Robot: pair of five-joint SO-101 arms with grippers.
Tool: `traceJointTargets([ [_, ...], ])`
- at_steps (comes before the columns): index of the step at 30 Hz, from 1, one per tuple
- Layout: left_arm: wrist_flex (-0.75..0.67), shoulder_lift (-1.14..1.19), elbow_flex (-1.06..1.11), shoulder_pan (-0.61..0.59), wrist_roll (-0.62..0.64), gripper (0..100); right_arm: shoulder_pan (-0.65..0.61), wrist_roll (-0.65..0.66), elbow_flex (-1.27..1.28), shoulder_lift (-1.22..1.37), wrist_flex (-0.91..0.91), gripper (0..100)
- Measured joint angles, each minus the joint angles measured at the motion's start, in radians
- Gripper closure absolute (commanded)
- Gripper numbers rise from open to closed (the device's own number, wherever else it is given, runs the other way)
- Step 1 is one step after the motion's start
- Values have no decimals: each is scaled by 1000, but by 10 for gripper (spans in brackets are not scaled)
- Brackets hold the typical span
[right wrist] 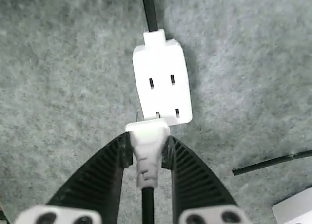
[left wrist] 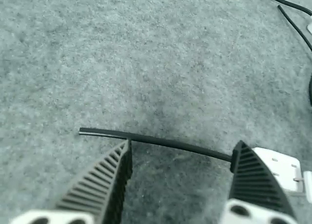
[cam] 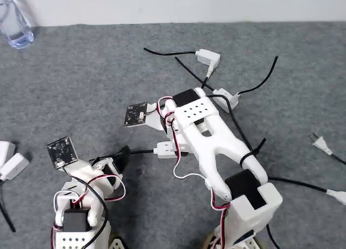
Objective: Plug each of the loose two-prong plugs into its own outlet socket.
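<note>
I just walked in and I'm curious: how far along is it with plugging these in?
Two plugs at the back look fully seated. The right gripper pinches a white plug whose prongs meet the outlet, with metal showing. The left gripper stands open over a black cord. A loose plug waits on the carpet.

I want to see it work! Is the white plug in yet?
Not in. The white two-prong plug, gripped by the right end effector, has bare prongs showing against the white plastic outlet block.

The left gripper [left wrist: 184, 143] gapes wide, arm tucked back; the right gripper [right wrist: 146, 138] is clamped, arm outstretched.
</note>
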Motion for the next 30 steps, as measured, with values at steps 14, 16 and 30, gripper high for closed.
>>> traceJointTargets([
  [14, 0, 0, 0, 0, 0, 688, -14, 8, 0, -80, 41, 991],
  [16, 0, 0, 0, 0, 0, 688, -12, 8, 0, -80, 41, 991],
  [30, 0, 0, 0, 0, 0, 688, -11, 25, -35, -17, 40, 991],
])
